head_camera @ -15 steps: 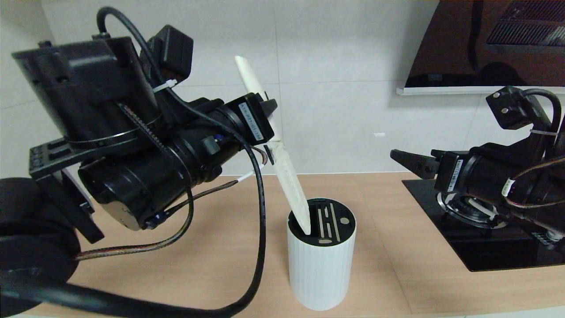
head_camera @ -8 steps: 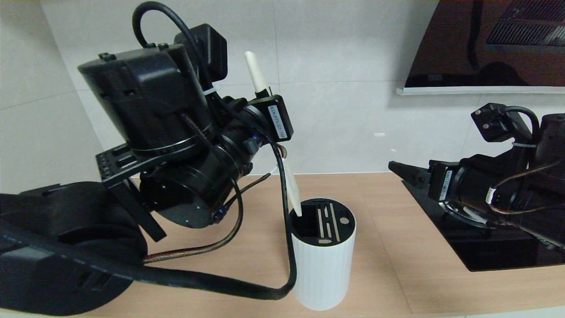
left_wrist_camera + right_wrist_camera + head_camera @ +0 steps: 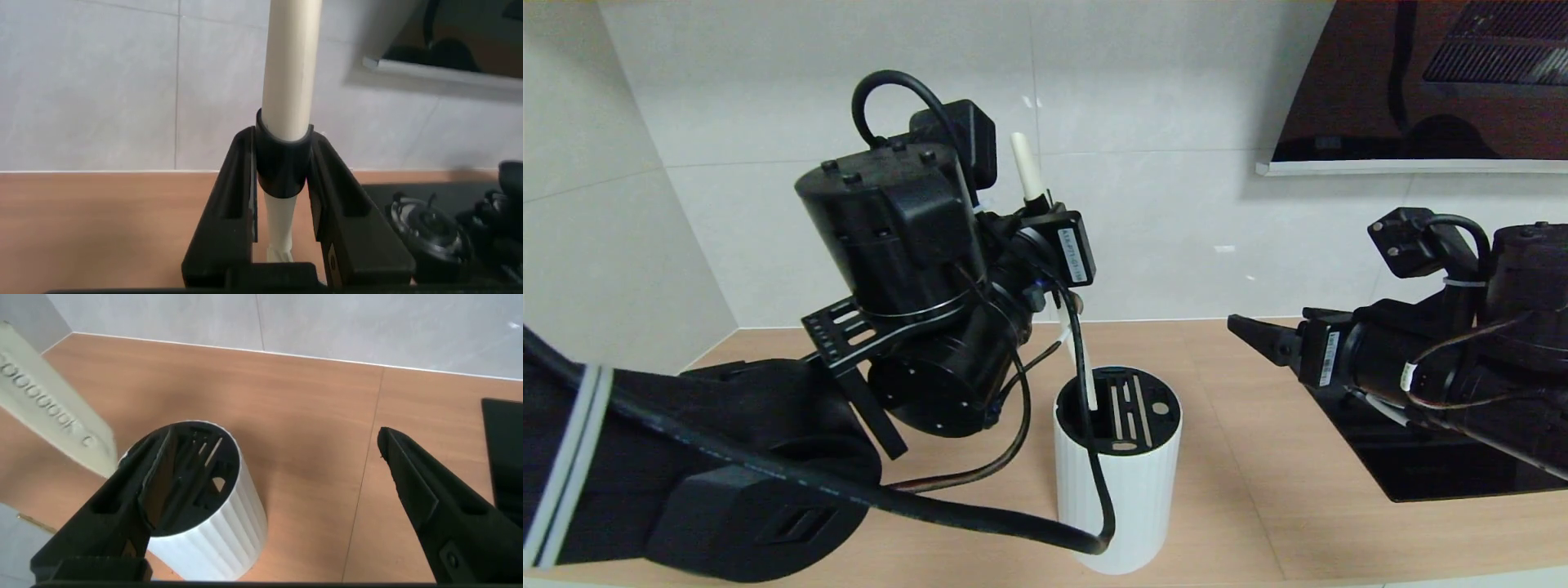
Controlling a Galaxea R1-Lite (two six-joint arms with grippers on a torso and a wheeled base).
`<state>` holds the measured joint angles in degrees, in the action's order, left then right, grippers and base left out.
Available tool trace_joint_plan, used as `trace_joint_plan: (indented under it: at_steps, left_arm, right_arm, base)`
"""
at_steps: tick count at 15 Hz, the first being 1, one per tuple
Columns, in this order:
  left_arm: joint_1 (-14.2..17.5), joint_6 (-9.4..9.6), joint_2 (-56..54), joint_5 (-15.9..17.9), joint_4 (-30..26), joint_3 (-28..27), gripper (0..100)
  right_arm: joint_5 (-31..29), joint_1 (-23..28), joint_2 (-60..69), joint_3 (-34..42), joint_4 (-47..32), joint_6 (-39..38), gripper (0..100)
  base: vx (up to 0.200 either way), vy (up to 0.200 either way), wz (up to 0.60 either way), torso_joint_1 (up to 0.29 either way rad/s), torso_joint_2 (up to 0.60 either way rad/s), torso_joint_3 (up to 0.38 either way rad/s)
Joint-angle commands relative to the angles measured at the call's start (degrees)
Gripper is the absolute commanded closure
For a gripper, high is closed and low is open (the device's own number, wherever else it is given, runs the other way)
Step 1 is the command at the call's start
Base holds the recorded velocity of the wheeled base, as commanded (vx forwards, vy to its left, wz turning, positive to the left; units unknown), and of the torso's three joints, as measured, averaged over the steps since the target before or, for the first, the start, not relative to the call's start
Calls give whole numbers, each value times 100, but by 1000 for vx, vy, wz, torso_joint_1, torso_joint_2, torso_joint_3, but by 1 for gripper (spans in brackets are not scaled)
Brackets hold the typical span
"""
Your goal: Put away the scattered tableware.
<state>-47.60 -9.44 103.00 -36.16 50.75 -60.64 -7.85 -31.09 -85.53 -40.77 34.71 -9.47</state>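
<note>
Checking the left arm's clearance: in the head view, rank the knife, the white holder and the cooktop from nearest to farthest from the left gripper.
1. Knife, clamped in the left gripper.
2. Holder, just below, on the counter.
3. Cooktop, off to the right.

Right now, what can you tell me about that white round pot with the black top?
The white pot is a tall cylinder with thin ribs running up its sides, and it looks like plastic. Its flat black top has narrow slots, small holes and one big opening. It stands upright on the wooden counter. The tip of a cream knife, held by the left end effector, points down toward the big opening. A black cable crosses in front of its lower side.
</note>
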Motion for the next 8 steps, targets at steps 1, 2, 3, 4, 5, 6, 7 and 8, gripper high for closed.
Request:
trace_joint_plan:
  at_steps: [1,2,3,4,5,6,7,8]
  left_arm:
    - [-30,82,256,-23,75,17,100]
    - [-30,100,291,-32,119,17,100]
    - [-30,109,317,-32,181,17,100]
    - [-30,109,388,-32,251,17,100]
    - [-30,109,432,-32,295,8,100]
    - [-30,109,467,-32,295,8,100]
    - [-30,109,555,-84,313,-1,100]
    - [-56,109,581,-102,313,-1,100]
  right_arm:
    - [3,-3,-43,-2,1,-2,0]
    - [3,-3,-43,-2,1,-2,0]
    - [3,-3,-43,-2,1,-2,0]
    - [3,-12,-43,7,1,7,0]
    - [3,-12,-52,7,1,-2,0]
    - [3,-12,-52,7,1,-2,0]
    - [3,-12,-78,7,1,7,0]
    - [3,-12,-78,7,1,7,0]
  base:
    - [0,0,0,0,0,0]
    - [0,0,0,0,0,0]
    - [0,0,0,0,0,0]
    - [0,0,0,0,0,0]
    - [0,0,0,0,0,0]
    - [0,0,0,0,0,0]
    - [0,0,0,0,0,0]
    - [0,0,0,0,0,0]
